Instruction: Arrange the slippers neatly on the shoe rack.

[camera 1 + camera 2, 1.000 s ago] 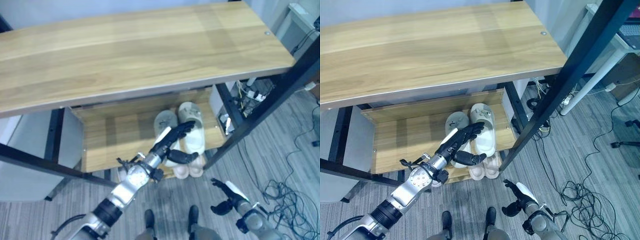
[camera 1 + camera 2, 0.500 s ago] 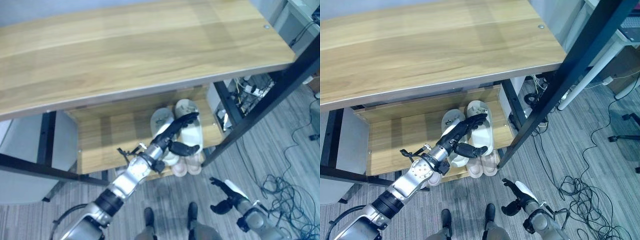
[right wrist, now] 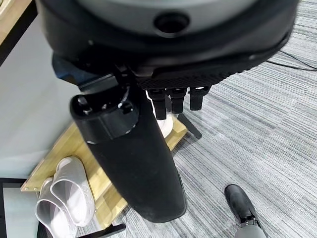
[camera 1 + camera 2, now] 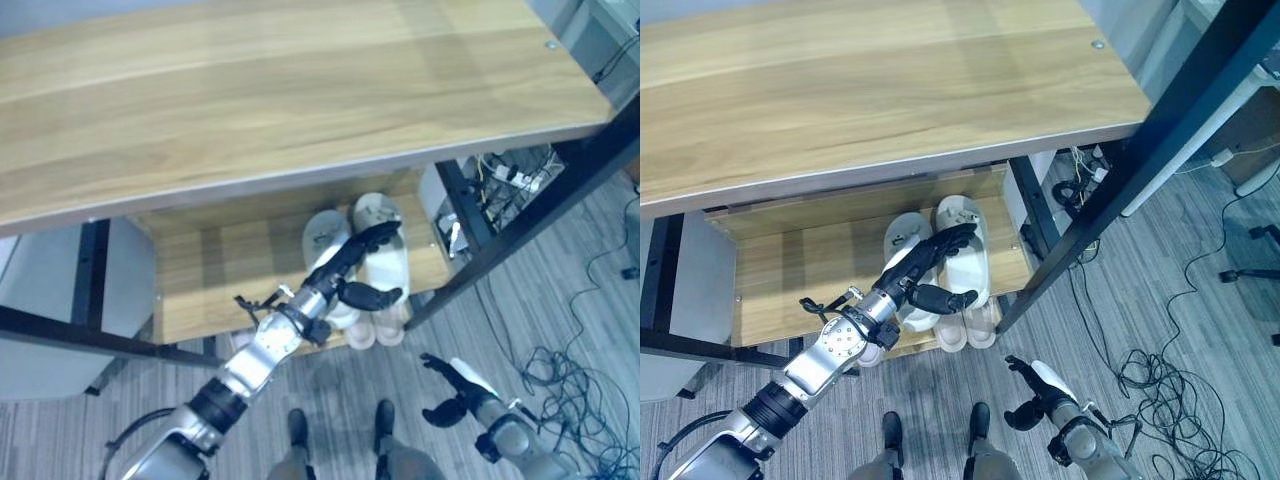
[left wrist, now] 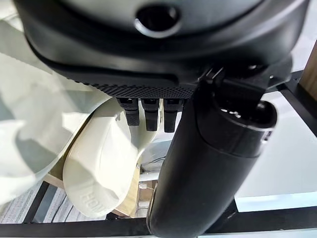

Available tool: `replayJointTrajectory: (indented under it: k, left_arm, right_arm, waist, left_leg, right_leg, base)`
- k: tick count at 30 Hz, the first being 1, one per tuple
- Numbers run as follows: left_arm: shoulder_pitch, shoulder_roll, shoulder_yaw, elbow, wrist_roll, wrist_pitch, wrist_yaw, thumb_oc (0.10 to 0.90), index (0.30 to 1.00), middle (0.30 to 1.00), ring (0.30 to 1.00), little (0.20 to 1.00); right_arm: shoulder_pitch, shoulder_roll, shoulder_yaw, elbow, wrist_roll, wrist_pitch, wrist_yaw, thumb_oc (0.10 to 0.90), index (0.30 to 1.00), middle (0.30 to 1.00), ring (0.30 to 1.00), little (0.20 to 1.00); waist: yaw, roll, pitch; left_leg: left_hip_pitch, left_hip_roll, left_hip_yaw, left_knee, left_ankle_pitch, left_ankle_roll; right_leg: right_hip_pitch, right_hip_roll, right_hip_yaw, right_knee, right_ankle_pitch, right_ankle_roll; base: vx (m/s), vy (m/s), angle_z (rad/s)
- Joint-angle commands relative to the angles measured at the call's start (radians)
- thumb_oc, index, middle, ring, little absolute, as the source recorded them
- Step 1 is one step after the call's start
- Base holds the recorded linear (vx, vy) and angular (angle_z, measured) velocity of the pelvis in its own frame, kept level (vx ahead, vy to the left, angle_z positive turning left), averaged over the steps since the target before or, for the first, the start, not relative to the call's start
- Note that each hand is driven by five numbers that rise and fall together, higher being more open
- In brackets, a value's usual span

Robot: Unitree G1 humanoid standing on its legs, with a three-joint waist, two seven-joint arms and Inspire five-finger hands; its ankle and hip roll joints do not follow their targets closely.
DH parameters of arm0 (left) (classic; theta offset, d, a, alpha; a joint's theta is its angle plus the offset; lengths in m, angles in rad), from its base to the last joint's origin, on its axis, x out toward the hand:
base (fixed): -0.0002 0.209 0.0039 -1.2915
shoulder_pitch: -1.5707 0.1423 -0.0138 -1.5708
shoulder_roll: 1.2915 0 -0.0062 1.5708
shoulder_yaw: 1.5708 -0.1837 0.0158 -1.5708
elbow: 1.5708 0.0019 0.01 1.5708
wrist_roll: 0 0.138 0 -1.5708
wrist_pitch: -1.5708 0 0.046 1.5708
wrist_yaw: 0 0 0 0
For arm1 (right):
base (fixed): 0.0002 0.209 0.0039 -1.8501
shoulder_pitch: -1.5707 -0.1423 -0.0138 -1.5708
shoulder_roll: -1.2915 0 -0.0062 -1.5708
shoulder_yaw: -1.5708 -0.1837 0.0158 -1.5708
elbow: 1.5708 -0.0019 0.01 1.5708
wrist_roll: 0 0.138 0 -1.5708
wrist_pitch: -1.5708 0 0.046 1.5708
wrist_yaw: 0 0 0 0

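The left arm reaches forward and up, its left hand (image 4: 345,280) held with fingers straight and thumb spread. The right hand (image 4: 453,393) hangs low, fingers loosely relaxed, holding nothing.

Wooden shoe rack (image 4: 770,270): pale slippers (image 4: 965,262) side by side on lower shelf.

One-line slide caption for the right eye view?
Left hand reaches open over the pale slippers on the shoe rack's lower shelf.
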Motion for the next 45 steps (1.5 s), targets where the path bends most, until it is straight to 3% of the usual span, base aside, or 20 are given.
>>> replayJointTrajectory:
  k: [1, 10, 22, 29, 45]
  left_arm:
    - [-0.039, -0.013, 0.050, -0.116, -0.077, -0.111, -0.022, 0.800, 0.900, 0.900, 0.900, 0.900]
    - [0.027, 0.014, 0.083, -0.198, -0.125, -0.110, -0.047, 0.800, 0.900, 0.900, 0.900, 0.900]
    - [0.077, 0.072, 0.109, -0.132, -0.053, -0.098, -0.061, 0.800, 0.900, 0.900, 0.900, 0.900]
    - [0.051, 0.105, 0.106, -0.077, 0.011, -0.100, -0.060, 0.800, 0.900, 0.900, 0.900, 0.900]
    - [-0.077, 0.092, 0.070, 0.026, 0.073, -0.102, -0.019, 0.800, 0.900, 0.900, 0.900, 0.900]
  right_arm:
    - [-0.013, -0.020, -0.013, -0.070, 0.000, -0.046, -0.023, 0.800, 0.900, 0.900, 0.900, 0.900]
    - [-0.013, -0.004, -0.011, -0.058, -0.007, -0.043, -0.022, 0.800, 0.900, 0.900, 0.900, 0.900]
    - [-0.011, -0.012, -0.020, -0.060, -0.016, -0.041, -0.012, 0.800, 0.900, 0.900, 0.900, 0.900]
    - [-0.005, -0.031, -0.022, -0.082, -0.020, -0.043, 0.003, 0.800, 0.900, 0.900, 0.900, 0.900]
    - [-0.018, -0.046, -0.014, -0.093, -0.014, -0.043, 0.009, 0.800, 0.900, 0.900, 0.900, 0.900]
  waist:
    - [0.019, -0.037, -0.044]
    - [0.040, -0.037, -0.036]
    - [0.048, -0.043, -0.029]
    - [0.043, -0.044, -0.029]
    - [0.019, -0.047, -0.029]
  left_leg:
    - [0.034, -0.005, 0.072, -0.008, -0.080, -0.004]
    - [0.042, -0.006, 0.065, -0.008, -0.080, -0.001]
    - [0.046, -0.008, 0.060, -0.008, -0.080, -0.001]
    - [0.042, -0.010, 0.063, -0.008, -0.080, -0.002]
    - [0.029, -0.015, 0.072, -0.008, -0.080, 0.000]
  right_leg:
    - [-0.001, -0.052, 0.028, -0.002, -0.061, 0.102]
    - [0.014, -0.057, 0.020, -0.002, -0.064, 0.101]
    - [0.017, -0.057, 0.013, -0.002, -0.062, 0.101]
    - [0.014, -0.059, 0.014, -0.001, -0.059, 0.104]
    - [-0.009, -0.062, 0.029, 0.001, -0.052, 0.108]
  base:
    - [0.00, 0.000, 0.00]
    - [-0.01, 0.003, 0.05]
    - [0.00, 0.008, 0.03]
    - [0.00, 0.000, 0.00]
    - [0.00, 0.000, 0.00]
